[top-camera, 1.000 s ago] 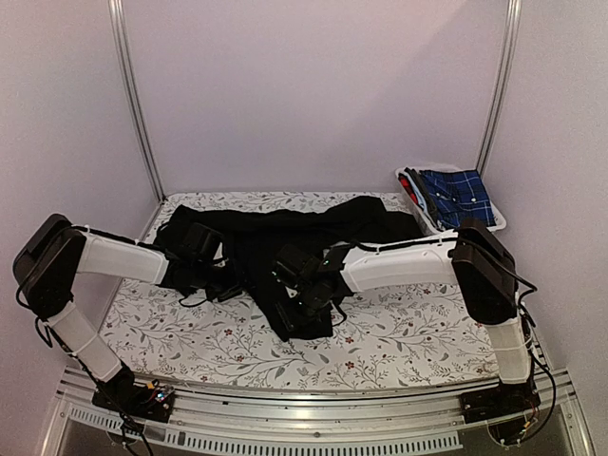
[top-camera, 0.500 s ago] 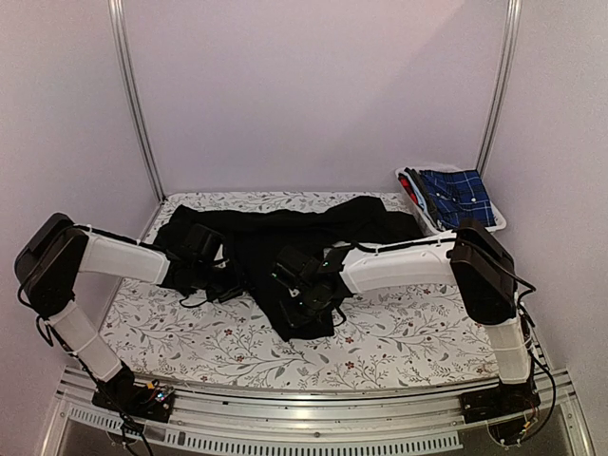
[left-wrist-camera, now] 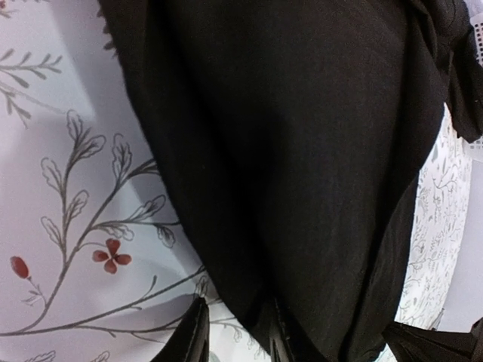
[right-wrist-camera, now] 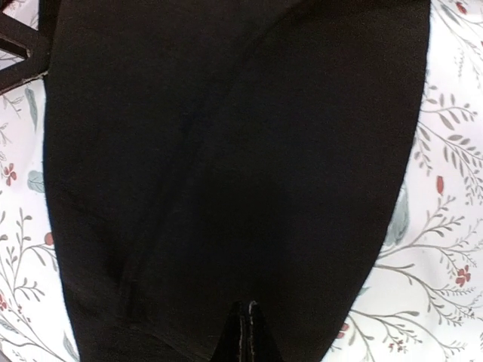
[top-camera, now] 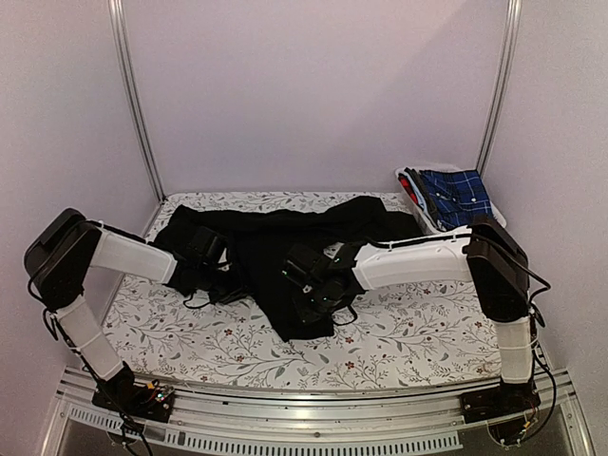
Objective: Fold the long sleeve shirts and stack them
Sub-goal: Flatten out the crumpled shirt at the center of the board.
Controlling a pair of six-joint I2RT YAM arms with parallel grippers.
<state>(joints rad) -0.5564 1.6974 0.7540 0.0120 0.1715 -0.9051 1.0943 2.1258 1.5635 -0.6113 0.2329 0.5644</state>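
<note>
Black shirt point(top-camera: 285, 233) spread on flowered table point(top-camera: 408, 332). Left claw point(left-wrist-camera: 235, 326) narrowly open astride shirt edge. Right claw point(right-wrist-camera: 245, 320) closed, empty above the shirt.

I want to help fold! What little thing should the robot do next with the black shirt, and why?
Probably close the left tool on the edge of the black shirt. Its fingers stand apart with that edge between them, while the right tool is shut, empty above the cloth. Once the right one grips too, both could lift together.
</note>
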